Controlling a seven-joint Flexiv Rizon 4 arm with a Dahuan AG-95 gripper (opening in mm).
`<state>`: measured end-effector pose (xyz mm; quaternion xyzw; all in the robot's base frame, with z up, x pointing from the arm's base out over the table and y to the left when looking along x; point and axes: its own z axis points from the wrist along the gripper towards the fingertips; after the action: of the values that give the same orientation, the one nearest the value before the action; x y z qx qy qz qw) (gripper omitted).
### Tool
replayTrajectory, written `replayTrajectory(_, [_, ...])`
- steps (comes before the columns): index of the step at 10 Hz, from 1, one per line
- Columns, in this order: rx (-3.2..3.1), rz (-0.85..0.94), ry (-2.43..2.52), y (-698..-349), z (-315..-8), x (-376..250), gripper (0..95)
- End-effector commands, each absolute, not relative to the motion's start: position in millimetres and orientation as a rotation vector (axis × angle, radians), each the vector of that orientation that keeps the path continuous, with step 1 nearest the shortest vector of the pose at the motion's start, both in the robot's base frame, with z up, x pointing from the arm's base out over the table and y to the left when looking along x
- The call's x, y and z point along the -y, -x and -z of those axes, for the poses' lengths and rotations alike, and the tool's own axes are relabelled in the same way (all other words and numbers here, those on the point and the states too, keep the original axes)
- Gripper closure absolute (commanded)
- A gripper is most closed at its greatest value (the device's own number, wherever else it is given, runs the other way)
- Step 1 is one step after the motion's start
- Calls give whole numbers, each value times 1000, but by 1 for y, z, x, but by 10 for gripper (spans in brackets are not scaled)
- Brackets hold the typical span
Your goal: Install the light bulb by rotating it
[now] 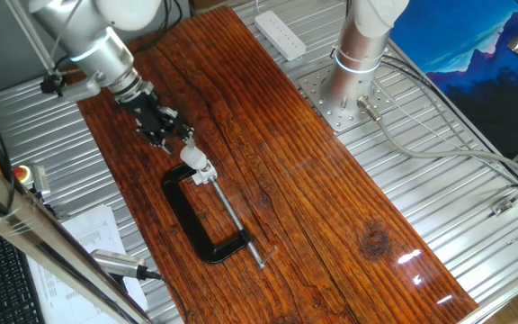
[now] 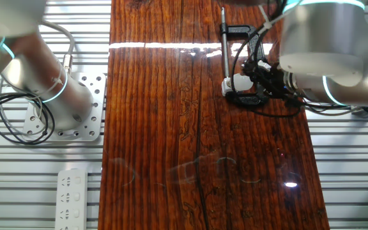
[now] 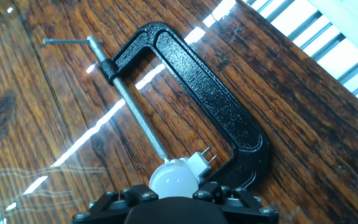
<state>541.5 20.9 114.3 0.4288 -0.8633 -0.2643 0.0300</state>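
Black and angled down from the arm, the end effector [image 1: 180,142] is open just short of the bulb [image 1: 190,154], its fingers [image 3: 211,190] sitting on either side of the white dome in the hand view. It is hovering close rather than holding the bulb, though how small the gap is I cannot tell from where I am standing.

That bulb is sitting at the clamp [image 1: 200,219], right where the long screw [image 1: 230,214] is meeting the fixed end of the black frame. A small white socket [image 3: 199,163] with two metal prongs is wedged there, and the clamp seems to be pinning it so it is not turning when the bulb is being twisted. That would explain why such a heavy tool is lying flat on the wooden tabletop [image 1: 331,198]: it is acting as a vice and an anchor.

The arm is reaching along the bulb's axis, which I judge is letting the wrist spin it straight into the thread. Whether the base is already seated is hidden by the fingers.

A power strip [image 1: 280,34] is lying well apart at the tabletop's far end.
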Motion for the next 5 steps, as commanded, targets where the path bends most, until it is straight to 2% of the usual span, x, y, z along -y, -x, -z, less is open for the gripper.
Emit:
replayTrajectory(1, [2653,825,-1320,-539,-114,-22,380])
replayTrajectory(5, [2662,854,-1287,-534,-106,-24,380])
